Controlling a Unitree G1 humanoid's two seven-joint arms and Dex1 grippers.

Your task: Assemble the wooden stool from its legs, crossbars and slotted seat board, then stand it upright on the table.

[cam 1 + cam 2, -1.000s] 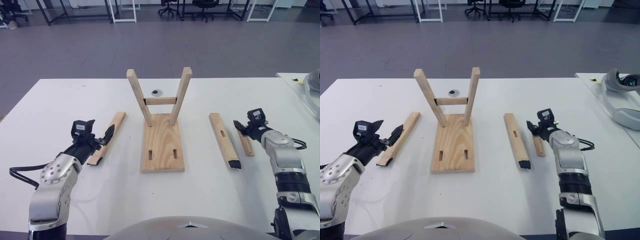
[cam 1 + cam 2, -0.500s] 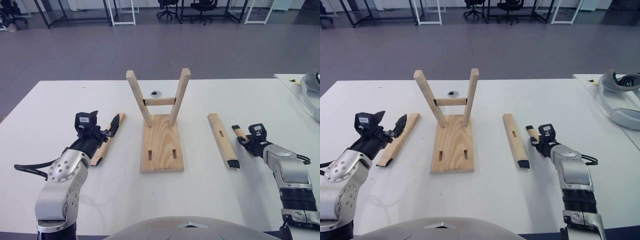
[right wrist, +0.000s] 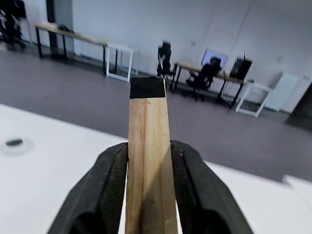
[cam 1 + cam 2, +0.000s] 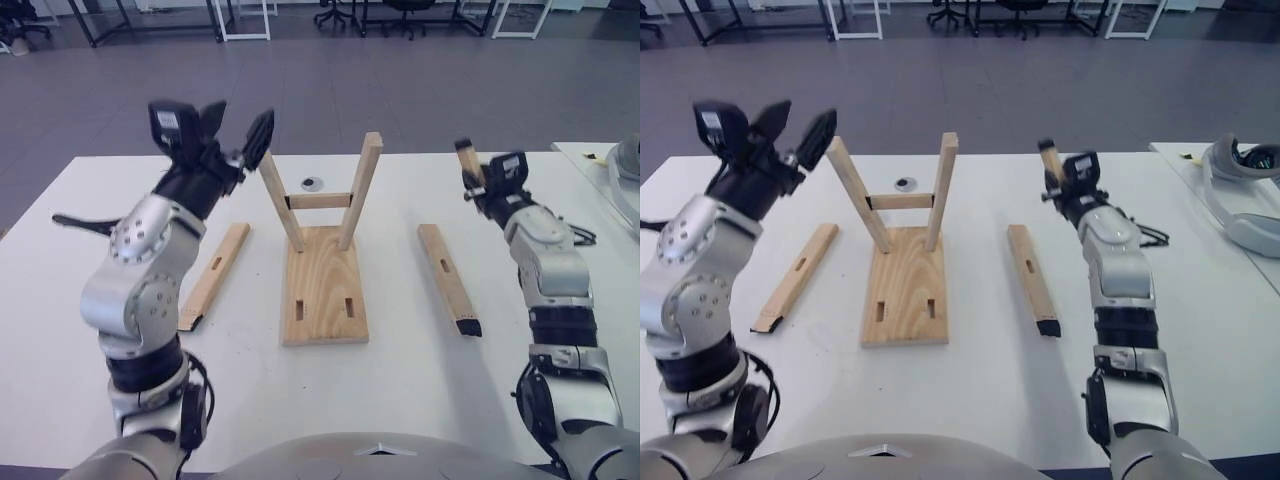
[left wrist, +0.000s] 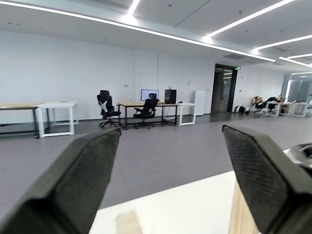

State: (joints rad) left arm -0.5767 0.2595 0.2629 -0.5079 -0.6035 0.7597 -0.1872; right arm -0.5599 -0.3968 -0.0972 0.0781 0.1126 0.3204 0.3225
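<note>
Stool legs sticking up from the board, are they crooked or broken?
The left leg and right leg lean apart like a V, evenly, joined by a crossbar. Nothing looks broken. The board has two empty near slots.

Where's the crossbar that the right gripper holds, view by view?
Left eye: crossbar upper right, held in the right gripper.
Right eye: crossbar upper middle, right of centre.
Right wrist: crossbar centre, clamped between the fingers.
Left wrist: aimed away, at office chairs.
Shared landmark: the grommet, in both eye views and right wrist.
</note>
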